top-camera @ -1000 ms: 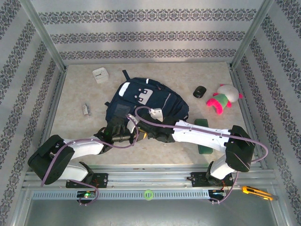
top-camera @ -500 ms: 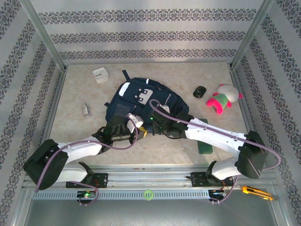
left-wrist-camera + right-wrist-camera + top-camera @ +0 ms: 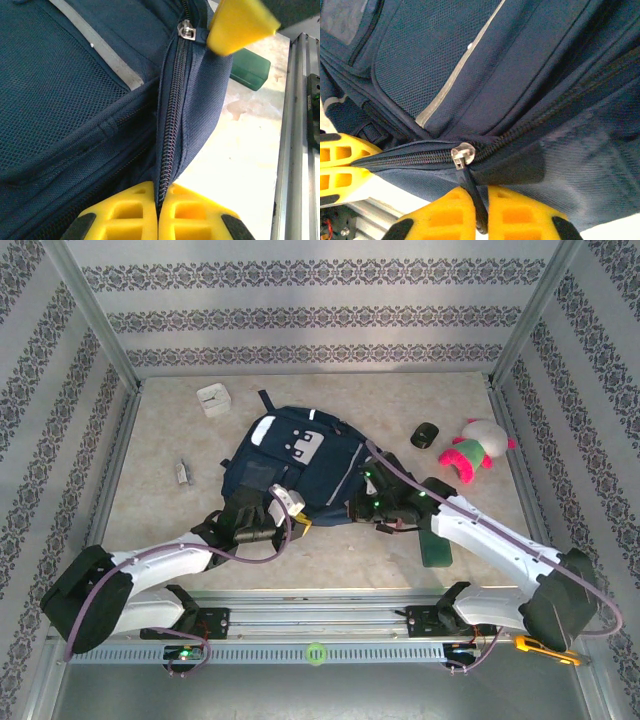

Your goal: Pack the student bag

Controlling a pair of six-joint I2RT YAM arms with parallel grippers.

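**Position.** The student bag lies flat at the centre of the table.

**Grip state.**
- The left gripper is clenched on the zip seam at the bag's near edge.
- The right gripper is clenched on the pull tab hanging from the zipper slider.

**Change over the last second.**
- The right arm has swung to its right. Its gripper has gone from just beside the left gripper to the bag's near right corner.
- The left gripper has held its place as the anchor, so the slider now stands well apart from it.

**Meaning for the task.** Treat this as a zip run in progress.
- In the left wrist view, the teeth between anchor and slider look meshed. The compartment is closing, not opening.
- The plush toy and computer mouse lie outside the bag, so judge the packing as not yet begun.
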